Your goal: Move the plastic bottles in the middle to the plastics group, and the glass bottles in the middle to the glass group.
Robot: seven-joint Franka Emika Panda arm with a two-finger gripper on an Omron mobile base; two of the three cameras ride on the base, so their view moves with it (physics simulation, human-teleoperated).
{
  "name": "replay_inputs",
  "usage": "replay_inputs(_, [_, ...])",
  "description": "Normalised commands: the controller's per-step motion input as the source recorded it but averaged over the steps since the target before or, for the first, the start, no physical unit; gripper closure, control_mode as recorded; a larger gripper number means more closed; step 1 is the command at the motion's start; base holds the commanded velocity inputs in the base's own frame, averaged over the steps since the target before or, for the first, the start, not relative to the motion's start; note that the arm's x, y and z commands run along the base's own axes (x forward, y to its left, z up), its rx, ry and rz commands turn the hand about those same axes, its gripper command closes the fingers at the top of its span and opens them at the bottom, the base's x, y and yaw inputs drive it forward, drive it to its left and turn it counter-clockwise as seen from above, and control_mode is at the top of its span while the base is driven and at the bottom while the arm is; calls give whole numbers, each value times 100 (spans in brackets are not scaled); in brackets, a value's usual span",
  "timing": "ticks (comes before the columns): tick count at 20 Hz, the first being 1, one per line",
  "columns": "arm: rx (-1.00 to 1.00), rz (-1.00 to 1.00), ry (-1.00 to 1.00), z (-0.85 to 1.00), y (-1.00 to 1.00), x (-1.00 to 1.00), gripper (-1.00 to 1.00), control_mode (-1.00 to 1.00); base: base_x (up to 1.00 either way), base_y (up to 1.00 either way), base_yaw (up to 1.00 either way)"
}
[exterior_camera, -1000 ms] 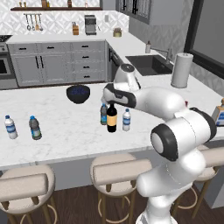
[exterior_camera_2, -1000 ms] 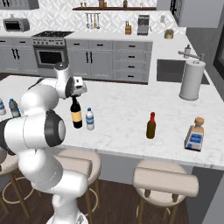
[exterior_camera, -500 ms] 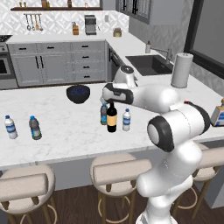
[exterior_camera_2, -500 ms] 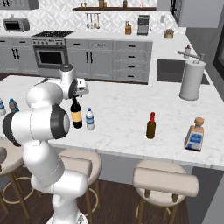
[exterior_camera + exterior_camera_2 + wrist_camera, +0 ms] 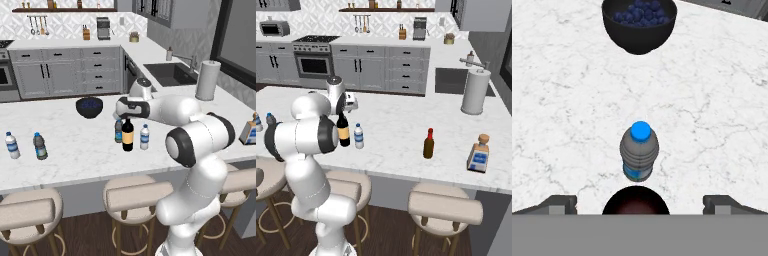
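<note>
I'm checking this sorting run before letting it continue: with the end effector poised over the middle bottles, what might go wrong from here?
1. The open end effector hangs over the wine bottle, with the grey plastic bottle close behind; descending, a finger might tip that neighbour.
2. The wine bottle is tall and slim; a high or off-centre grip may let it swing or topple.
3. The clear plastic bottle stands close beside it, so a sideways carry could knock it over.
</note>
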Motion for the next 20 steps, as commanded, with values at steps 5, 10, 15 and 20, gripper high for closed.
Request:
replay_inputs(5, [0,0,0,-23,0,3,-100,-100,0,0,0])
replay_inputs(10, [0,-1,0,-20,0,-1,100,-100,0,0,0])
replay_inputs(15, [0,-9,0,-13,-2,-19,100,-100,0,0,0])
replay_inputs(20, [4,-11,6,6,-9,-58,100,-100,0,0,0])
